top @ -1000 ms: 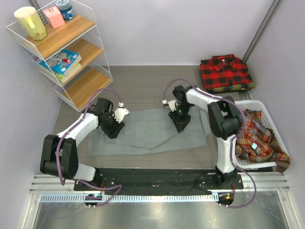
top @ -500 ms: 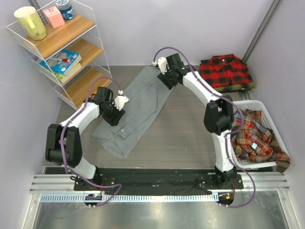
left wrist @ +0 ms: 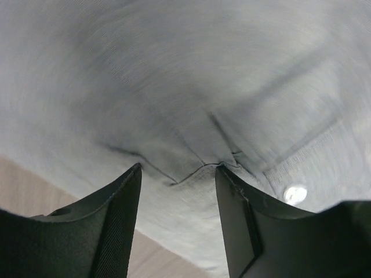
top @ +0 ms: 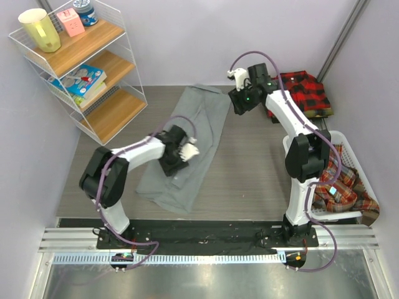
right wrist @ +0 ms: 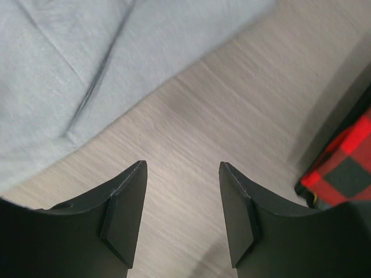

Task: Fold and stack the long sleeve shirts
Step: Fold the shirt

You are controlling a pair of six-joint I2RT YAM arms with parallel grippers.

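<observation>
A plain grey long sleeve shirt lies flat in a slanted strip from the table's back middle to the front left. My left gripper sits low over its middle; in the left wrist view the gripper is open, with creased grey cloth under and between the fingers. My right gripper hangs just right of the shirt's far end, open over bare table. The grey shirt shows at its upper left. A folded red-and-black checked shirt lies at the back right, and its edge is also in the right wrist view.
A white basket at the right edge holds crumpled plaid shirts. A wire shelf unit with a cup, books and boxes stands at the back left. The arms' base rail runs along the near edge.
The grey shirt has swung from lying crosswise to a slanted strip. My right gripper carried its end to the back, let go and moved right. My left gripper slid right onto the shirt's middle.
</observation>
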